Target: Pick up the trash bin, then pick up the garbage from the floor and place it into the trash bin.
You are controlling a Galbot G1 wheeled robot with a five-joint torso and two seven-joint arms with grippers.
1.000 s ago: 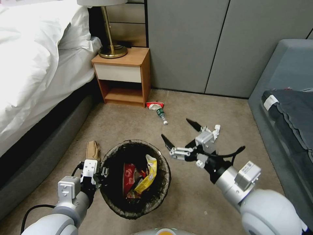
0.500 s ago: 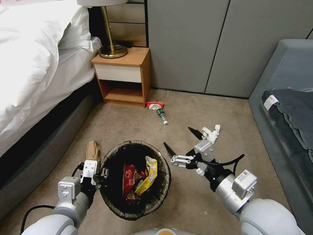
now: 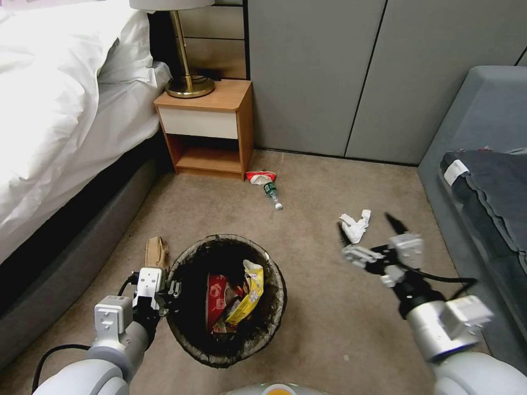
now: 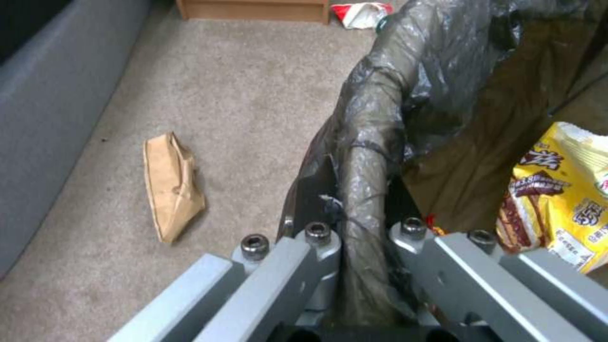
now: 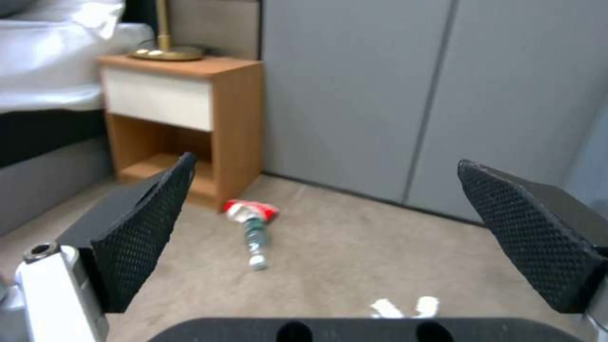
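two tools: left tool pinches the trash bin rim, right tool gapes empty near tissue.

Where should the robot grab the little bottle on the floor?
Probably round its middle. The small plastic bottle lies flat on the carpet, cap end toward the robot, its far end against a red crumpled packet. The open right gripper could come from above, fingers straddling the round body across its length.
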